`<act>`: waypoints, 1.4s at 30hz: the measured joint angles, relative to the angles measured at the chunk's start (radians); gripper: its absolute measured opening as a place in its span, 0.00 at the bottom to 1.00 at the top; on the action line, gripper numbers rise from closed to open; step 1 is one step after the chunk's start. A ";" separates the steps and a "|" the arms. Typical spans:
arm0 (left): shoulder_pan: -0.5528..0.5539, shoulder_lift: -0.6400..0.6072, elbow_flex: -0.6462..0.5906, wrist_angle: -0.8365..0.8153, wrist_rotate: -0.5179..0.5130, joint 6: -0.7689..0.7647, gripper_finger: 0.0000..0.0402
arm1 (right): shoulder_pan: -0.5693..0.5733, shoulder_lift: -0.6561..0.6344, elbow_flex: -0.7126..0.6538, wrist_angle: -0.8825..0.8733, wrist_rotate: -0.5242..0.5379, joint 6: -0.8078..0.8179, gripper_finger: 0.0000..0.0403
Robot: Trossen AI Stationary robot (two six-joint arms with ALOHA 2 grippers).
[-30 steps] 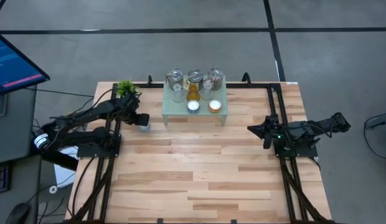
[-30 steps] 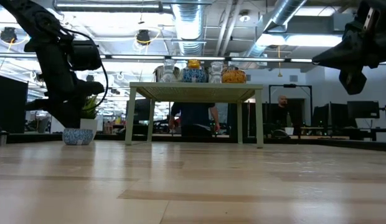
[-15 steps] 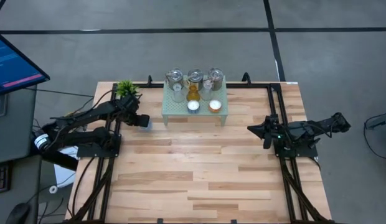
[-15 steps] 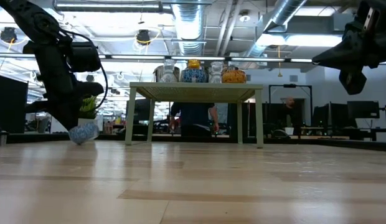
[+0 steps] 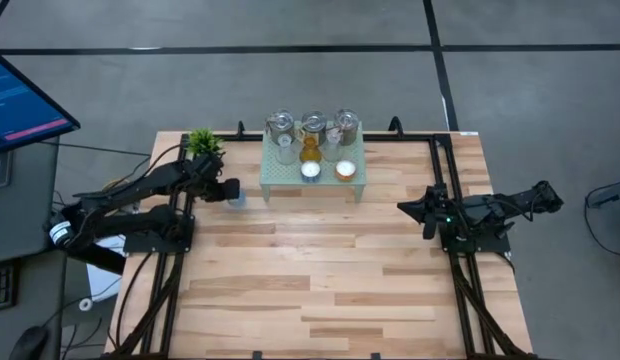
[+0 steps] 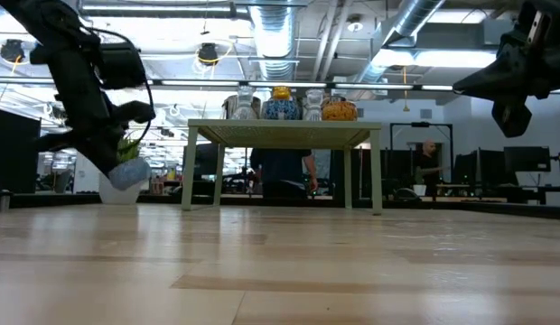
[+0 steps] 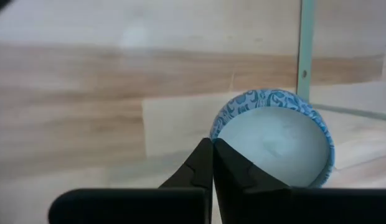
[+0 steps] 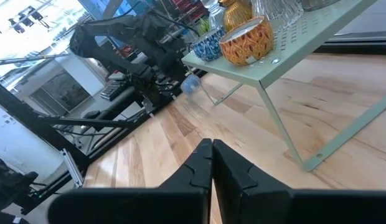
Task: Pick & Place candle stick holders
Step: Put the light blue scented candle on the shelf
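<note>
Blue patterned cup (image 6: pixel 126 171) up off the table (image 5: pixel 320 270), tilted, just beside the left front leg of the green stand (image 5: pixel 290 178). Pinched at its rim by the left gripper (image 7: pixel 213 149), fingers pressed together on the cup wall. Pale, smooth inside of the cup facing the left wrist camera.

On the stand: three silvery jars (image 5: pixel 281 124) in a row at the back, an amber cup (image 5: pixel 310 152) just in front of the middle one, another blue patterned cup (image 5: pixel 310 170) and an orange cup (image 5: pixel 345 170) side by side at the front edge.

Small green plant (image 5: pixel 202 141) at the table's back left corner, near the left arm.

Right gripper (image 5: pixel 402 207) well apart at the table's right side, raised, fingers together, nothing between them.
</note>
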 joint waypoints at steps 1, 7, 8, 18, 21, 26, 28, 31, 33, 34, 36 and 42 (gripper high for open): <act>-0.006 -0.010 0.008 -0.027 0.000 -0.019 0.00 | 0.000 0.000 0.000 0.000 0.001 0.000 0.00; -0.068 -0.071 0.074 -0.186 0.000 -0.127 0.00 | 0.000 0.000 0.000 0.000 0.027 -0.083 0.00; -0.080 -0.081 0.086 -0.196 0.000 -0.143 0.00 | 0.000 0.000 0.000 0.000 0.027 -0.098 0.00; -0.209 -0.115 0.213 -0.205 0.000 -0.297 0.00 | 0.000 0.000 0.001 -0.009 0.027 -0.211 0.01; -0.246 -0.112 0.248 -0.206 0.000 -0.321 0.00 | 0.000 0.000 0.001 -0.077 0.021 -0.211 0.01; -0.295 -0.112 0.304 -0.205 0.000 -0.363 0.00 | 0.001 0.000 0.001 -0.171 -0.041 -0.179 0.00; -0.312 -0.112 0.330 -0.205 0.000 -0.370 0.00 | 0.001 0.000 0.001 -0.170 -0.093 -0.191 0.00; -0.332 -0.112 0.368 -0.205 0.000 -0.385 0.00 | 0.001 0.000 0.001 -0.168 -0.157 -0.211 0.00; -0.335 -0.112 0.392 -0.205 -0.002 -0.396 0.00 | 0.001 0.000 0.001 -0.166 -0.173 -0.222 0.00; -0.335 -0.112 0.403 -0.205 -0.007 -0.397 0.00 | 0.001 0.000 0.000 -0.162 -0.186 -0.229 0.00; -0.335 -0.097 0.429 -0.204 -0.029 -0.401 0.00 | 0.001 0.000 -0.002 -0.148 -0.204 -0.244 0.00; -0.327 -0.003 0.496 -0.201 -0.066 -0.388 0.00 | 0.000 0.001 -0.002 -0.150 -0.192 -0.253 0.00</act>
